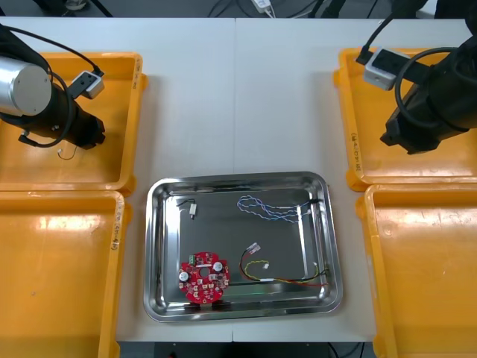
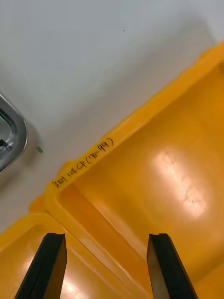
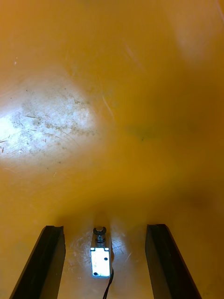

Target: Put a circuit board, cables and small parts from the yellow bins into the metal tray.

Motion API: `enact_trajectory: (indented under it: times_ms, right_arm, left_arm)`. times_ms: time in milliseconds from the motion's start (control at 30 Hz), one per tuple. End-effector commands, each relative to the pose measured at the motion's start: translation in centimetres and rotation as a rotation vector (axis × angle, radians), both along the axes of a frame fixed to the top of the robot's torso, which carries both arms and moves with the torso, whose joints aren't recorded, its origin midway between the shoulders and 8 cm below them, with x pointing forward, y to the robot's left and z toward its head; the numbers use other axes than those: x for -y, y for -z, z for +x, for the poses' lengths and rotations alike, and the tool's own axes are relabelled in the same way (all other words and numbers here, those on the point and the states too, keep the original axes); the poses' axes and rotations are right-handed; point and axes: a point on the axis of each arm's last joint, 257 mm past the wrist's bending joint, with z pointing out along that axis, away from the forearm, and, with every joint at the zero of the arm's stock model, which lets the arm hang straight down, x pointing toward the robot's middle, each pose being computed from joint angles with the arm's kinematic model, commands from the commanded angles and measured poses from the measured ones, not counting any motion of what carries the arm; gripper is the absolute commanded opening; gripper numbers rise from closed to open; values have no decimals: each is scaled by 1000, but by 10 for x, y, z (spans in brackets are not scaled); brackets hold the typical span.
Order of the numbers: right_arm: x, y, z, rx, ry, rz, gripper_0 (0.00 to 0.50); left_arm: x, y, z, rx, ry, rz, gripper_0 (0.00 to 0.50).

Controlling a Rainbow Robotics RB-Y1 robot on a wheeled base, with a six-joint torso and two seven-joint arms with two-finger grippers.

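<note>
The metal tray point(image 1: 237, 179) sits at the middle of the counter point(image 1: 238, 97), toward its near edge, with two yellow bins on each side of it. Four items lie inside the tray. A round red circuit board point(image 1: 203, 277) is at its near-left corner. A red and yellow cable point(image 1: 277, 277) runs along its near-right part, just beside the board. A twisted blue and white cable point(image 1: 270, 207) lies toward its far-right corner. A small metal part point(image 1: 192, 209) with a dark lead is at its far-left corner. The left claw point(image 3: 105, 228) is down inside the far left bin point(image 1: 128, 112), on the tray's left. Its fingers stand wide apart close over the bin floor. A second small metal part point(image 3: 101, 260) lies on that floor between them, touched by neither, with a thin dark wire trailing from it. The right claw point(image 2: 107, 236) hangs over the far right bin point(image 2: 163, 163), on the tray's right, above the bin corner nearest the tray. Its fingers are wide and grip nothing. The right wrist view shows a rounded corner of the tray beyond that bin's rim. The near left bin point(image 1: 59, 268) and near right bin point(image 1: 425, 261) flank the tray's near half.
</note>
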Motion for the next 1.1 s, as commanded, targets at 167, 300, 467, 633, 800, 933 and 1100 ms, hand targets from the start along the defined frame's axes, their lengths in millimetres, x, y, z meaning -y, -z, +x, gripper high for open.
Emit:
enact_trajectory:
  times_ms: [167, 300, 467, 633, 800, 933, 1100]
  right_arm:
    - [53, -32, 6, -5, 319, 136, 500]
    - [67, -26, 7, -19, 426, 171, 500]
    - [91, -13, 0, -36, 546, 179, 500]
    - [108, -5, -4, -36, 639, 212, 500]
    - [120, 0, -6, -33, 716, 250, 500]
    - [130, 5, -7, -49, 787, 298, 500]
    - [132, 8, -6, -75, 831, 351, 500]
  left_arm:
    - [1, 13, -5, -12, -9, 1, 0]
    - [2, 12, -5, -12, -8, -3, 0]
    - [2, 13, -5, -14, -10, -5, 0]
    - [-5, 10, -8, -22, -18, 0, 0]
    - [-12, -4, -16, -52, -17, 0, 0]
    - [-13, -25, -23, -72, -14, 29, 0]
    - [-11, -46, -29, -85, -19, 36, 0]
